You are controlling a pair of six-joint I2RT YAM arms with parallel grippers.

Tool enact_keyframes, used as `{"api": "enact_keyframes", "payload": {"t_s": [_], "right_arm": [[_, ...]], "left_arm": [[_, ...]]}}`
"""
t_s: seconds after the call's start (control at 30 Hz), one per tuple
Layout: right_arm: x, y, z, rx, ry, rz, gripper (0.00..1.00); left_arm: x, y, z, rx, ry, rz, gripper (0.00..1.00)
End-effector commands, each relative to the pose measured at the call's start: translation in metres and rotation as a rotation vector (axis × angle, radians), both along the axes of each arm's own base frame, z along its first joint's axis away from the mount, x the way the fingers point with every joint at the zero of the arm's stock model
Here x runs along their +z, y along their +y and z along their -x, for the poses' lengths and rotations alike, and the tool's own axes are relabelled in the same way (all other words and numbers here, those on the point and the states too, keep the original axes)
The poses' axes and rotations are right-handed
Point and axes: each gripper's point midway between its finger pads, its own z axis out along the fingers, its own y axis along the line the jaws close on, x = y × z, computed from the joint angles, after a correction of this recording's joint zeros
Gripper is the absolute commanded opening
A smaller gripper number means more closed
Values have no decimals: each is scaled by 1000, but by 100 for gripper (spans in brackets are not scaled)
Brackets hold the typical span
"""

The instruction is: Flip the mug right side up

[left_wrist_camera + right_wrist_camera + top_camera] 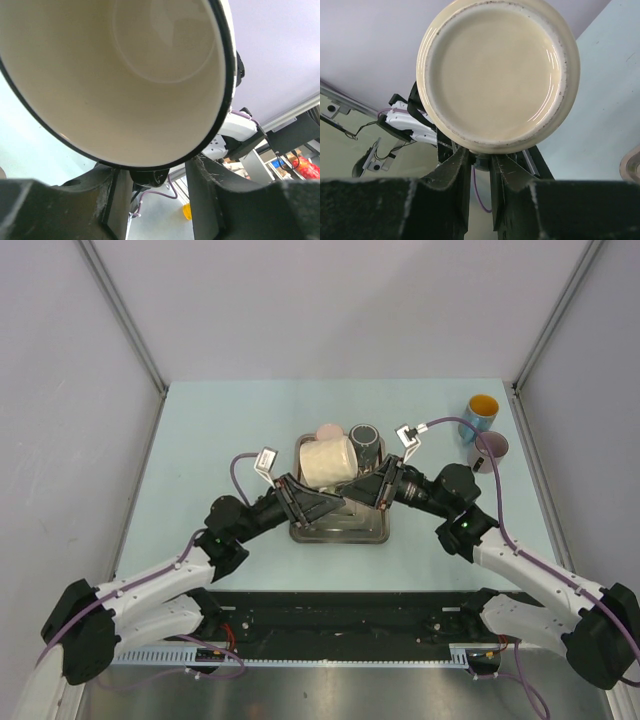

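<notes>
A cream mug (328,462) with a black rim lies on its side in the air above the metal tray (372,533). The left wrist view looks into its open mouth (125,75). The right wrist view faces its base (497,75). My right gripper (362,488) comes in from the right, its fingers nearly together under the base (481,160) on a dark part that looks like the mug's handle. My left gripper (312,502) is under the mouth end, its jaws partly open (157,175) with the rim just above them.
A pink mug (327,430) and a dark mug (364,440) stand at the tray's far end. A blue mug with a yellow inside (482,412) and a purple mug (491,450) stand at the table's right edge. Frame posts rise at both sides.
</notes>
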Motion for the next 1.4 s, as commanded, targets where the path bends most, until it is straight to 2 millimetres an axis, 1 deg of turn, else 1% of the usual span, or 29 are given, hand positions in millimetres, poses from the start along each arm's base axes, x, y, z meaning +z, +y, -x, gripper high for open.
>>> {"api": "enact_keyframes", "payload": {"t_s": [0.0, 0.17, 0.3, 0.47, 0.63, 0.77, 0.93, 1.03, 1.07, 1.23, 1.37], "right_arm": [[20, 1, 40, 152, -73, -18, 0], [19, 1, 42, 156, -71, -14, 0], [20, 0, 44, 158, -77, -12, 0], [18, 2, 44, 162, -78, -7, 0], [15, 4, 45, 166, -74, -1, 0], [13, 5, 45, 171, -67, 2, 0], [12, 7, 47, 177, -66, 4, 0], [11, 8, 48, 179, -66, 10, 0], [9, 8, 47, 179, -62, 14, 0], [6, 9, 47, 173, -64, 25, 0], [7, 8, 47, 164, -75, 36, 0]], "left_arm": [[36, 23, -23, 156, -56, 121, 47], [33, 29, -30, 185, -39, 119, 47], [34, 33, -32, 195, -37, 119, 52], [37, 31, -32, 186, -39, 123, 53], [39, 28, -29, 157, -51, 133, 44], [41, 27, -27, 143, -61, 139, 33], [45, 27, -24, 134, -78, 144, 23], [46, 26, -23, 124, -85, 148, 10], [46, 26, -23, 123, -86, 149, 0], [50, 22, -17, 84, -120, 149, 0], [43, 20, -21, 103, -115, 105, 0]]}}
